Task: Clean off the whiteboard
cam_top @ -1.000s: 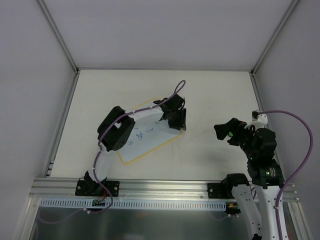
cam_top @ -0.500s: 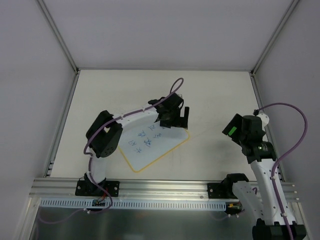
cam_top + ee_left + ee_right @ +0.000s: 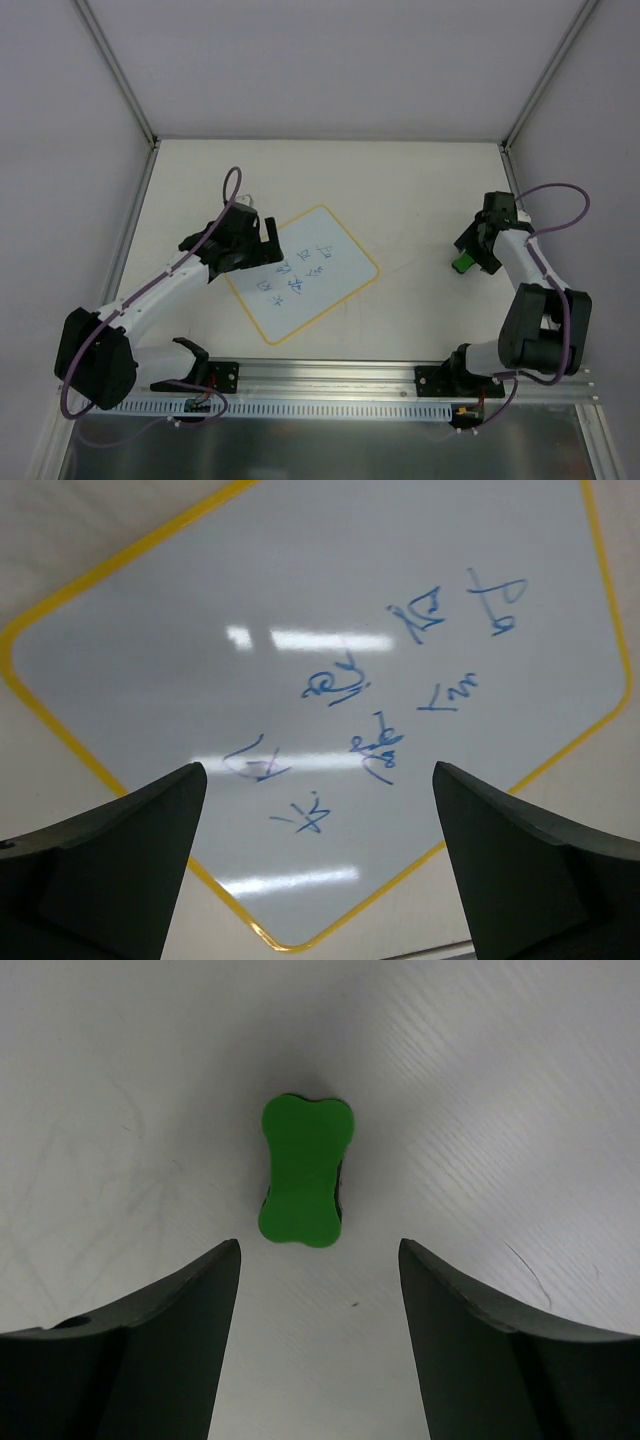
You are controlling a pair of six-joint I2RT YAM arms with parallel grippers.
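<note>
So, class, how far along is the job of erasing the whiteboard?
Nothing looks erased: blue scribbles mark the whiteboard. In hand: the right gripper, jaws open, hovers over the green eraser, not gripping it; the left gripper, open, sits above the board. Left: grasp the eraser and wipe every mark.

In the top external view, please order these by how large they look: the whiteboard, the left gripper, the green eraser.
1. whiteboard, clearly largest.
2. left gripper, though it sits nearer the camera, which enlarges it.
3. green eraser, smallest; the right gripper hides part of it.
</note>
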